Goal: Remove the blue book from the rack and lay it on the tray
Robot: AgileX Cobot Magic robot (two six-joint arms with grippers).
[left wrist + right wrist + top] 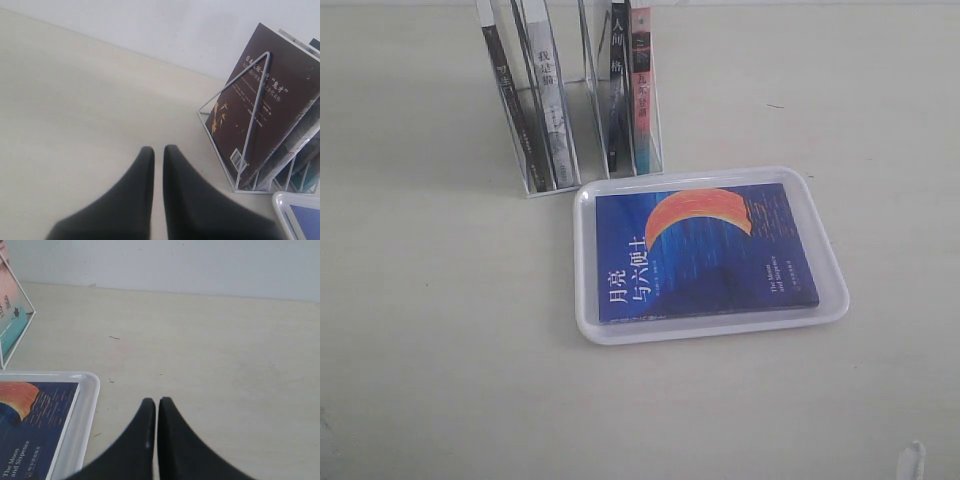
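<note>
Tray [720, 330] held the blue book [705, 255] flat, cover up, and sat just beside the rack [548, 188], where other books [638, 90] stood in the slots. Left gripper [158, 150] and right gripper [156, 402] were both pinched nearly closed on nothing, each over bare table [440, 330], clear of the book.

Soft, even, slightly washed-out light, faint shadows; the close dark fingers [125, 210] look blurred.
</note>
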